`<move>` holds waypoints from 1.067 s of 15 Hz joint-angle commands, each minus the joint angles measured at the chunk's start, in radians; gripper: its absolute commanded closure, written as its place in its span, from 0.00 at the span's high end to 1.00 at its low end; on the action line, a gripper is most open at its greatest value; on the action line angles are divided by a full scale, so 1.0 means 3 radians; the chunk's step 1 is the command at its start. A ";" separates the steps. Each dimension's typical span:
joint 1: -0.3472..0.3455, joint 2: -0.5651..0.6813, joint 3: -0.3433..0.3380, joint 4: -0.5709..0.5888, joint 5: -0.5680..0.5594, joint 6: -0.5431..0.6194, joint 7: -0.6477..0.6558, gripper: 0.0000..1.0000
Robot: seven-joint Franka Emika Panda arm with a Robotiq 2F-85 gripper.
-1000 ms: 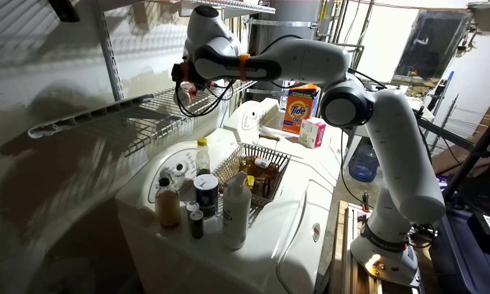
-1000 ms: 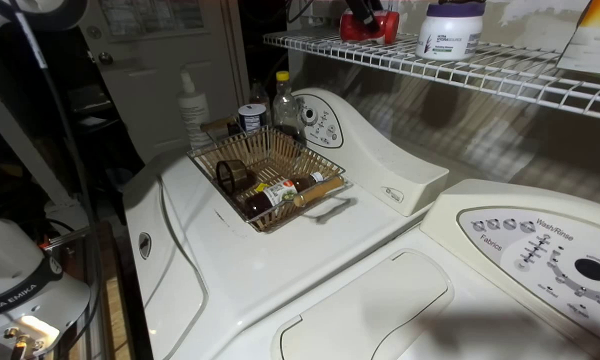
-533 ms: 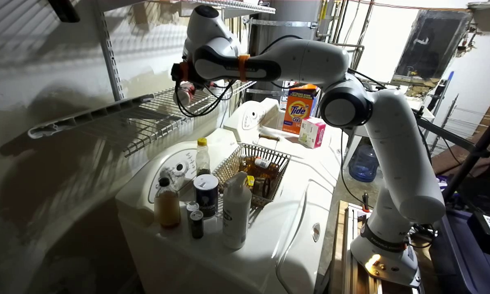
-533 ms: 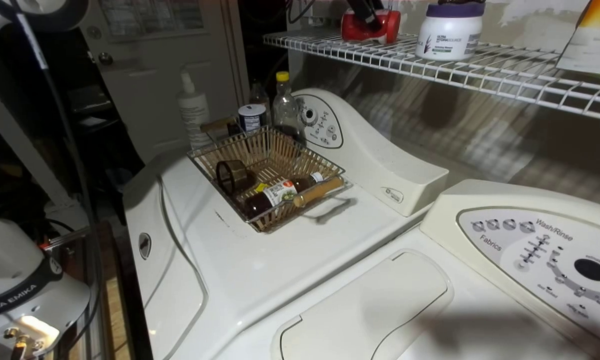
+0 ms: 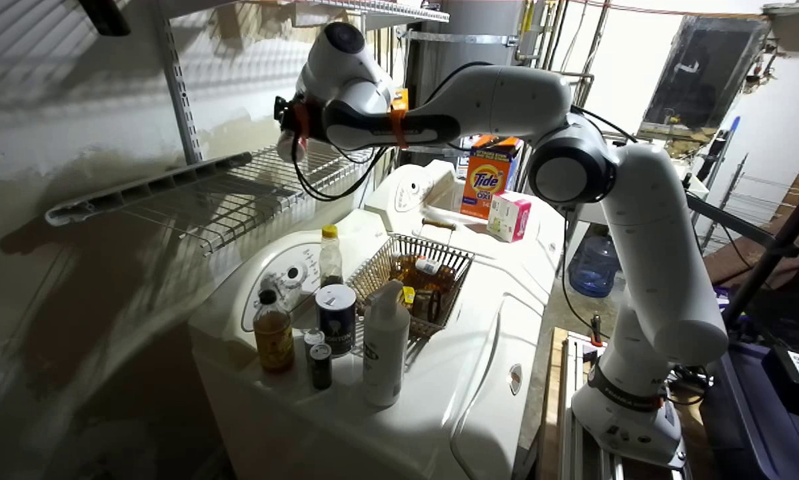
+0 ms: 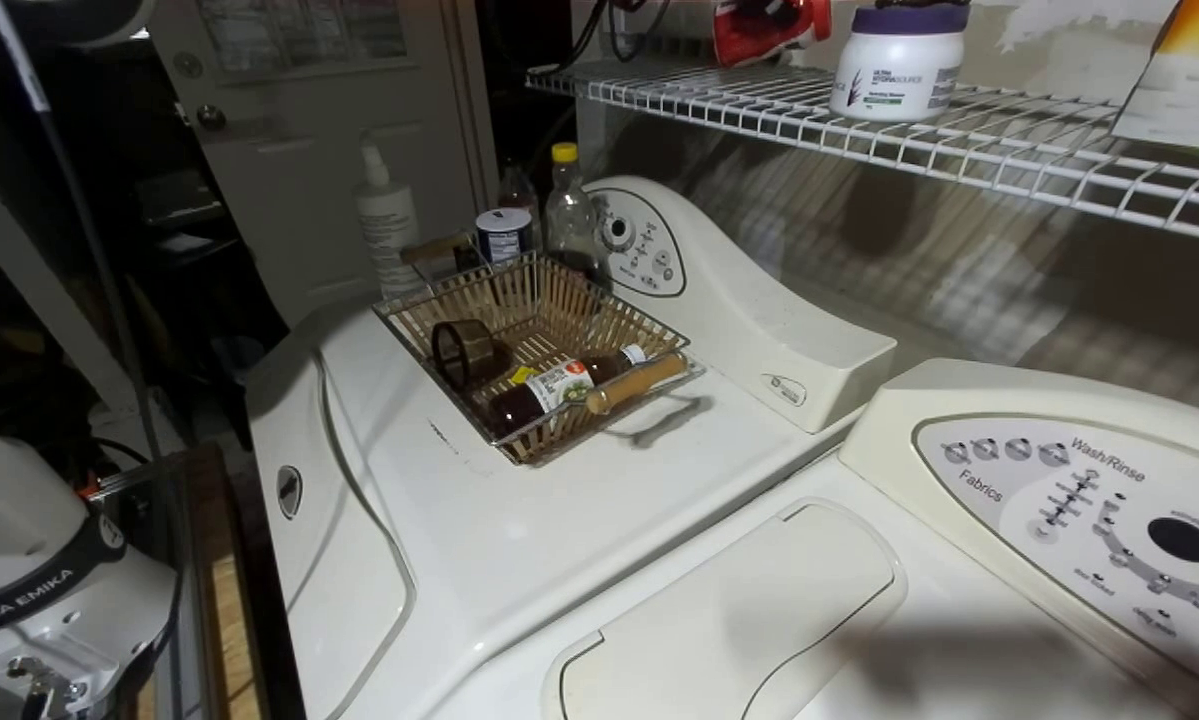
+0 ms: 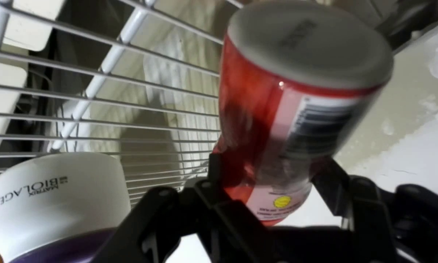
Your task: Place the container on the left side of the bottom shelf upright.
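Opposing exterior views are both overlooking the slatted basket; the wrist view is closely facing the red jar.

I am seeing shadows striping a patchy wall, a strapped grey cylinder standing beside pipes, and a panelled door sitting in dim light.

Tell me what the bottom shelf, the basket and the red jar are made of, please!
Bottom shelf: probably metal coated white, since its thin wires run straight.
Basket: metal-looking rim; matte brown slats, maybe wood or bamboo.
Red jar: plastic or glass perhaps; its smooth, glossy side glints.
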 commanded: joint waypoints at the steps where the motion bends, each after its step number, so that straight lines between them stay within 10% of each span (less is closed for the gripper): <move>1: 0.0115 -0.0401 -0.0129 -0.0630 -0.0362 0.0436 0.0130 0.39; 9: -0.0002 -0.1098 -0.0033 -0.1859 -0.0447 0.1467 -0.0295 0.39; 16: 0.0162 -0.1206 -0.0558 -0.2263 -0.1249 0.2798 0.0200 0.39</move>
